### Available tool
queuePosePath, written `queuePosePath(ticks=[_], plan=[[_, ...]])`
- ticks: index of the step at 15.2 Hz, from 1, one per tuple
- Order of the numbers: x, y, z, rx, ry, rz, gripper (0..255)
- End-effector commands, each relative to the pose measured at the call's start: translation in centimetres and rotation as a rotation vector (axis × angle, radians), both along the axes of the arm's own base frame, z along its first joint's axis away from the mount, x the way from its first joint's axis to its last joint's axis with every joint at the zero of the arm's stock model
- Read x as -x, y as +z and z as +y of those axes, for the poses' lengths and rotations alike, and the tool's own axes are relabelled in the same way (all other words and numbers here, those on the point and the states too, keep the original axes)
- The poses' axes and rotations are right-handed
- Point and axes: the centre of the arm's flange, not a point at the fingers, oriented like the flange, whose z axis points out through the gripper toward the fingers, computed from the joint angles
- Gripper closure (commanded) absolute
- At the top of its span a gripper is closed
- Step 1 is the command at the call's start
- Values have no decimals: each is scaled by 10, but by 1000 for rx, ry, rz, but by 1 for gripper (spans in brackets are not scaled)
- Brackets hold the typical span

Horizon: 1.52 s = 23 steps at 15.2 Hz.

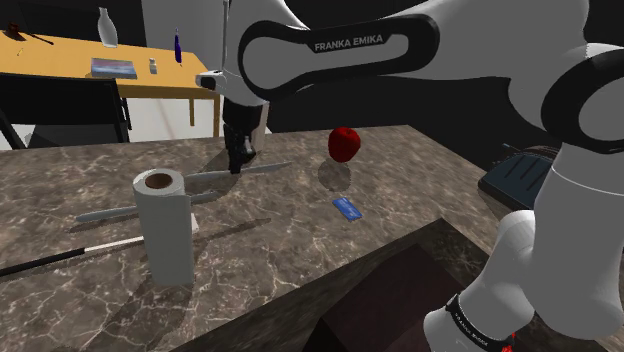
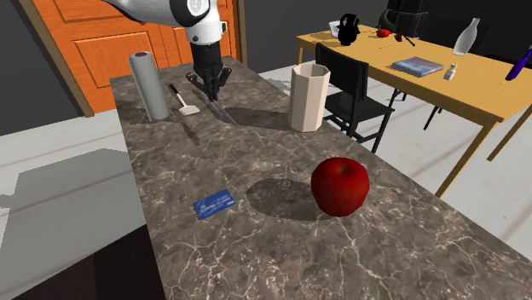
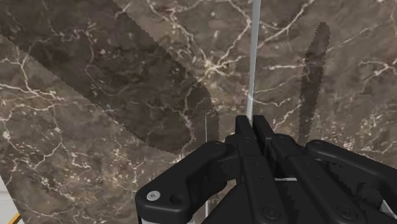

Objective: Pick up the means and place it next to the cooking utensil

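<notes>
One grey knife (image 3: 253, 63) is clasped edge-on between the closed fingers of the end effector (image 3: 253, 127), at the upper left of the second exterior view. One spatula (image 2: 183, 102) lies just beside it, with one paper towel roll (image 2: 149, 85) further left. One red apple (image 2: 340, 185), one blue card (image 2: 213, 203) and one beige cup (image 2: 309, 95) are counted on the marble table (image 2: 409, 256).
</notes>
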Motion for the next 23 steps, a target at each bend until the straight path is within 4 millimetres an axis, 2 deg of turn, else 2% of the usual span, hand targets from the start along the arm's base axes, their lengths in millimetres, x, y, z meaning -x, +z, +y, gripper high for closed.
queuePosePath(ticks=[1, 11, 19, 20, 23], plan=[[-1, -10, 0, 0, 0, 0, 255], [-1, -63, 0, 0, 0, 0, 255], [-1, -63, 0, 0, 0, 0, 255], [-1, -63, 0, 0, 0, 0, 0], [-1, -63, 0, 0, 0, 0, 0]])
